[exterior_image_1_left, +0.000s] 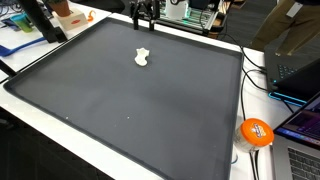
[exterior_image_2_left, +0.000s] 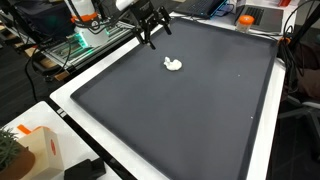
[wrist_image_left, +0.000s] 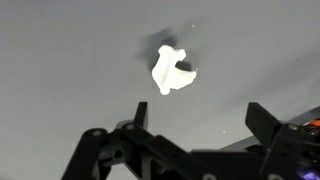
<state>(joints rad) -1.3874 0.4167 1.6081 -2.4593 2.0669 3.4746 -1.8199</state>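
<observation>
Your pincer (exterior_image_1_left: 146, 18) hangs with its jaws spread wide and nothing between them, above the far edge of the dark mat (exterior_image_1_left: 150, 120); the white crumpled piece (exterior_image_1_left: 142, 58) lies flat on that mat, well apart from the pincer and further in toward the mat's middle; in the wrist view it sits ahead of the fingertips (wrist_image_left: 262, 118), about centred between the two; its long axis runs roughly away from you in that view, slightly tilted, so it lies across the line joining the jaws; in both exterior views the arm reaches in from the mat's far side in the first and from its left side in the second, with the wrist pointing down and held clear of the surface.
</observation>
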